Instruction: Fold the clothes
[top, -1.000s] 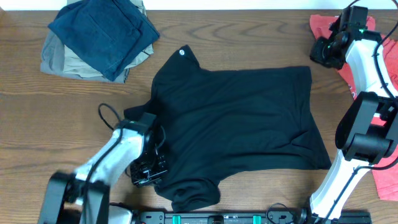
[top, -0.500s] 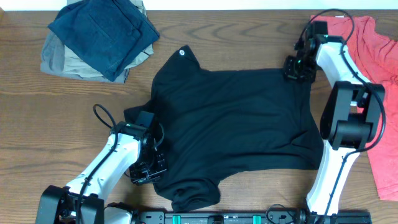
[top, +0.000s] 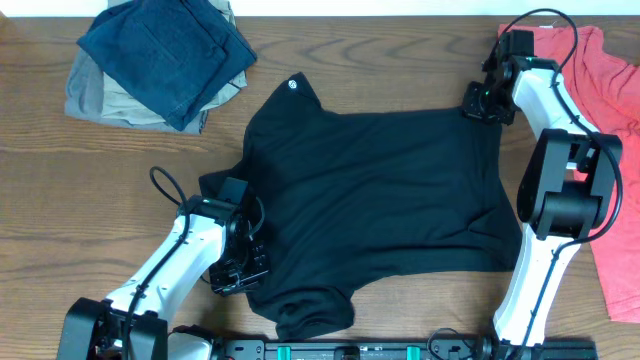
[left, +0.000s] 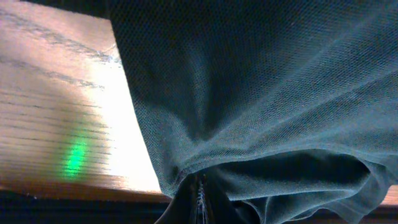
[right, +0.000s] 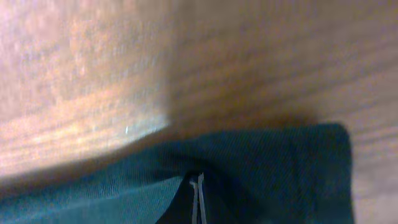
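The clothes (top: 380, 190), one black garment with a small white round logo (top: 293, 84), lie spread across the middle of the table. My left gripper (top: 243, 268) is at the garment's left edge near the front. In the left wrist view it (left: 199, 196) is shut, with a fold of the dark mesh fabric (left: 261, 93) pinched between the jaws. My right gripper (top: 484, 104) is at the far right corner of the garment. In the right wrist view it (right: 197, 190) is shut on the fabric's edge (right: 267, 162), with bare wood beyond.
A stack of navy blue (top: 165, 50) and khaki (top: 95, 95) garments lies at the back left. A coral-red shirt (top: 615, 120) lies along the right edge behind the right arm. A black rail (top: 350, 350) runs along the front edge.
The right arm swung in from the coral-red shirt to the black garment's far right corner and closed on it. The left arm shifted slightly and kept its grip.
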